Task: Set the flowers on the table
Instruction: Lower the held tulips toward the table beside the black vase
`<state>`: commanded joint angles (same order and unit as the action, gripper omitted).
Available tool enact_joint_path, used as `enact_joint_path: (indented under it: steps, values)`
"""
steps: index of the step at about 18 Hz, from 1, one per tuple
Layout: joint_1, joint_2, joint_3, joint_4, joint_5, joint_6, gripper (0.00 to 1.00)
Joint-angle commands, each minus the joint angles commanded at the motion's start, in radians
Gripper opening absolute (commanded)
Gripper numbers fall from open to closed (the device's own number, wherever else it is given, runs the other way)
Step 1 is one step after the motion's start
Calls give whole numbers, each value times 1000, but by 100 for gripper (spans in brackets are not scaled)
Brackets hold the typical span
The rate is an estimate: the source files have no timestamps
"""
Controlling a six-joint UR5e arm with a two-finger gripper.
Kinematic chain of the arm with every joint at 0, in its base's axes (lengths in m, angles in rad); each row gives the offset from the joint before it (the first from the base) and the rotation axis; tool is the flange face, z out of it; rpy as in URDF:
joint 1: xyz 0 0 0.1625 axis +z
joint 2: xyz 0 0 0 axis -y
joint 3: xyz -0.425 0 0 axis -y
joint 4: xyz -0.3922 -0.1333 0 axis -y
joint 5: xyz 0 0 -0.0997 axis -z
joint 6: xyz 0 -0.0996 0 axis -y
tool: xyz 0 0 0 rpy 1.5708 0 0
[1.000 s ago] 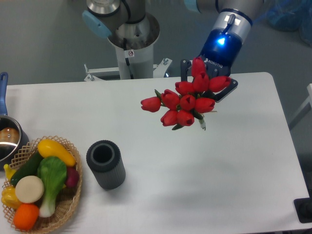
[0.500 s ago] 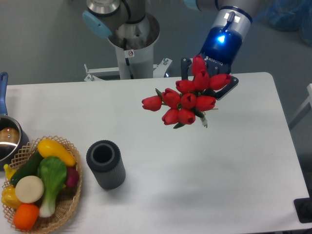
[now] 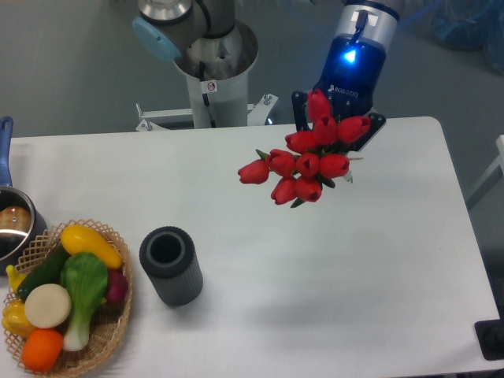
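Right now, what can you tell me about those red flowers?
The flowers are a bunch of about nine closed red tulip buds with a few green leaves poking out between them. They look artificial, smooth and waxy. The heads face the camera, so the stems are hidden behind them. The gripper holds the bunch from behind, raised above the white table, toward its far right side, touching nothing else.

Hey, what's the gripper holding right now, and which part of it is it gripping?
The gripper holds the bunch of red tulips above the table. The buds hide the grip point; presumably it's the stems.
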<state>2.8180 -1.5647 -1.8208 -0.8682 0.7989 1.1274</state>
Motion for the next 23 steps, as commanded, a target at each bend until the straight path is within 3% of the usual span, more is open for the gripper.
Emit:
enact_joint_path:
  steps: [8, 13, 23]
  values:
    - [-90, -18, -23, -3, 245, 49, 35]
    - [-137, -58, -37, -3, 410, 97, 35]
    - [-227, -207, -23, -2, 617, 98, 35]
